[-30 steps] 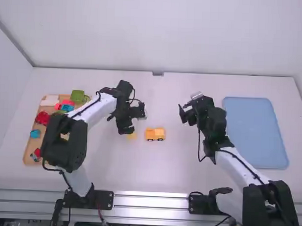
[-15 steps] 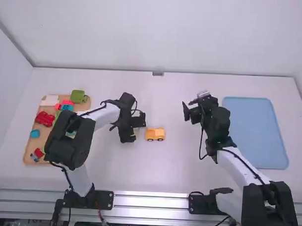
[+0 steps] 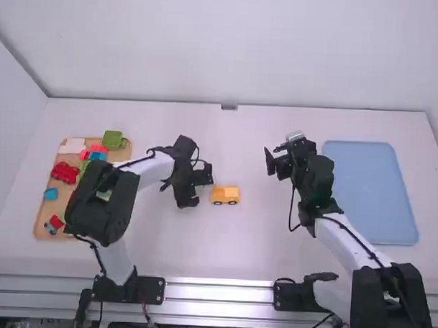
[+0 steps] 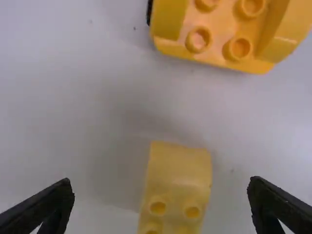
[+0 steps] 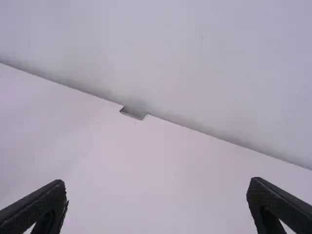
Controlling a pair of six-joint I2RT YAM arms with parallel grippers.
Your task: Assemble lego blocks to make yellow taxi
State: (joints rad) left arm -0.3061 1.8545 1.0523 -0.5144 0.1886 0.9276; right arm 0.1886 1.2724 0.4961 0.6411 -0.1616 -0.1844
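Beneath my left gripper (image 3: 196,186), its fingers spread and empty, lies a yellow block (image 4: 178,180); the yellow car (image 3: 225,194) sits near that hand. My right gripper (image 3: 277,154) hangs open, well apart.

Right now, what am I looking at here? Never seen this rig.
A robot with a left arm and a right arm, both white and black, at a white table. The high view looks down from above and behind them; each wrist view comes from a camera on that arm, its own fingers at the bottom edge.

On the table: a light-brown tray of coloured toy blocks, a pale blue rectangular tray, and a yellow studded block on black wheels. Near that, a smaller yellow studded block sits between the open left gripper's fingers. The right gripper is open too. Nothing is held.
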